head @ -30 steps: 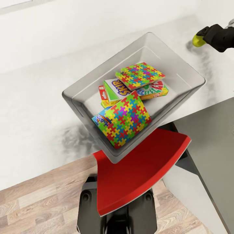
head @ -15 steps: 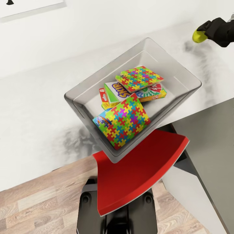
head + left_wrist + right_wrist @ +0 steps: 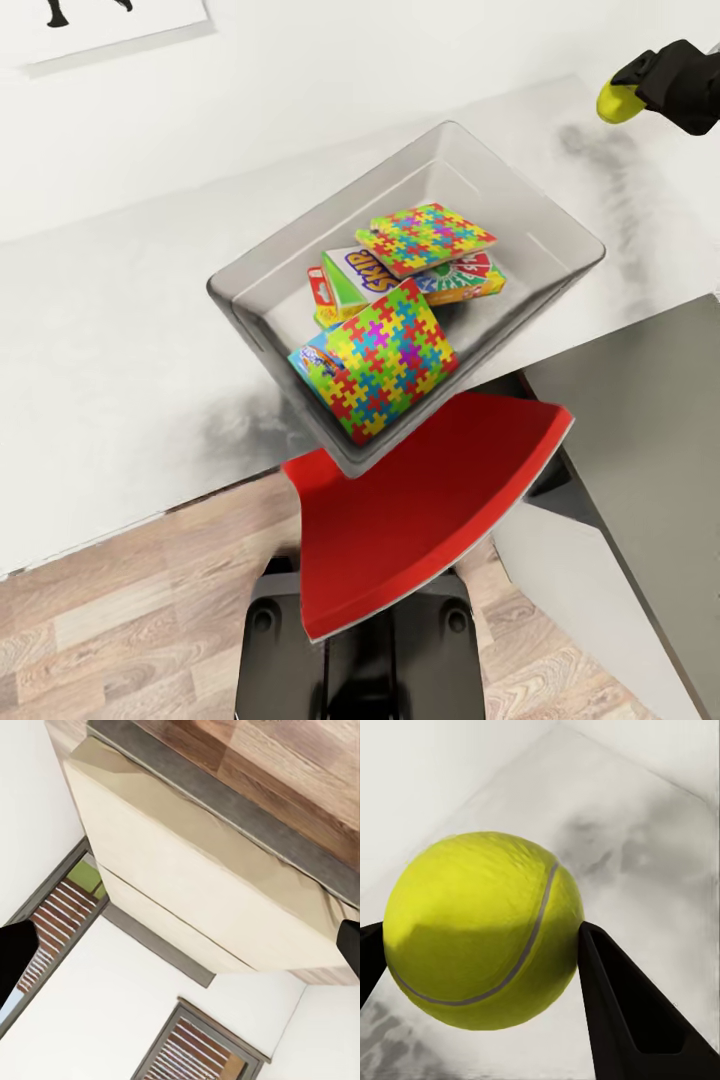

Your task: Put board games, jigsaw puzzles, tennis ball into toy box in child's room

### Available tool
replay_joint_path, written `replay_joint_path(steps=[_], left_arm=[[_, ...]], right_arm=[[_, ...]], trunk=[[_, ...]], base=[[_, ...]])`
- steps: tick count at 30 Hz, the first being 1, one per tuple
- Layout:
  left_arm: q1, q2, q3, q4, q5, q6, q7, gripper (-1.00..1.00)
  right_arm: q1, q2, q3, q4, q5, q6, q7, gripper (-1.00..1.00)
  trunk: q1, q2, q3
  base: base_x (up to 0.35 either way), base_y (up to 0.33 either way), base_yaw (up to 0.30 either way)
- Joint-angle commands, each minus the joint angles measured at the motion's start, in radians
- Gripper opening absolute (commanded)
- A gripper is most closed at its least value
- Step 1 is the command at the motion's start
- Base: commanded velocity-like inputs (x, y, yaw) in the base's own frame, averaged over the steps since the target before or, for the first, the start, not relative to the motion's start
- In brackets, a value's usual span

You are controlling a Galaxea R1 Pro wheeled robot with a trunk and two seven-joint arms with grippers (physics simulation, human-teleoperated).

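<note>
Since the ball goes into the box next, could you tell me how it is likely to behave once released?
The tennis ball is round, so it will probably roll or bounce on landing. Its felt looks grippy, and the right gripper holds it between both fingers without visible slipping. The toy box has walls that should contain it.

Light-grey table [image 3: 110,330] carries toy box [image 3: 560,232], overhanging edge.
</note>
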Motion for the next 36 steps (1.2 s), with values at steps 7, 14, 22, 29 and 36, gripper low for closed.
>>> replay_joint_path(steps=[7,14,22,29,36], left_arm=[[-0.008,0.004,0.003,-0.004,-0.007,0.008,-0.008,1.00],[-0.009,0.007,0.003,-0.005,-0.008,0.009,-0.009,1.00],[-0.014,0.008,0.003,-0.005,-0.008,0.010,-0.009,1.00],[-0.018,0.009,0.003,-0.005,-0.009,0.011,-0.009,1.00],[-0.020,0.009,0.003,-0.005,-0.009,0.011,-0.009,1.00]], right_arm=[[-0.001,0.001,0.006,-0.003,-0.015,-0.001,-0.015,-1.00],[-0.001,0.003,0.006,-0.004,-0.017,0.002,-0.015,-1.00],[-0.002,0.005,0.006,-0.004,-0.078,0.058,-0.009,-1.00],[-0.003,0.004,0.008,-0.027,-0.169,0.105,-0.010,-1.00],[0.000,0.003,0.006,-0.065,-0.193,0.155,-0.013,-1.00]], trunk=[[0.000,-0.002,0.010],[0.000,-0.002,0.022],[0.000,-0.002,0.035],[0.000,-0.002,0.046],[0.000,-0.002,0.057]], base=[[-0.232,0.000,0.000],[-0.073,0.000,0.000],[-0.020,0.000,0.000],[-0.005,0.000,0.000],[-0.001,0.000,0.000]])
